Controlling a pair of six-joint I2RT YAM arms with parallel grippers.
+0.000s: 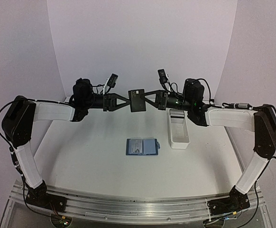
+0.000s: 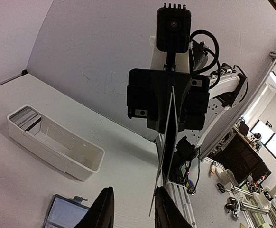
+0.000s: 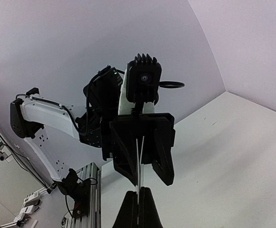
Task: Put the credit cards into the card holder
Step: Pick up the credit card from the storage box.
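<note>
High above the table, my two grippers face each other tip to tip. The right gripper (image 1: 147, 99) (image 3: 139, 206) is shut on the credit cards (image 1: 137, 99), two thin cards seen edge-on (image 3: 139, 156), splayed slightly apart at their far end. The left gripper (image 1: 127, 100) (image 2: 133, 209) has its jaws apart on either side of only one of those cards. One card edge (image 2: 164, 156) lies close along its right finger (image 2: 165, 209). The blue card holder (image 1: 142, 147) (image 2: 64, 213) lies open on the table below, with a pale card showing inside.
A long white tray (image 1: 178, 129) (image 2: 57, 142) stands on the table under the right arm, with grey flat items at one end (image 2: 26, 118). A metal rail (image 1: 128, 206) runs along the near edge.
</note>
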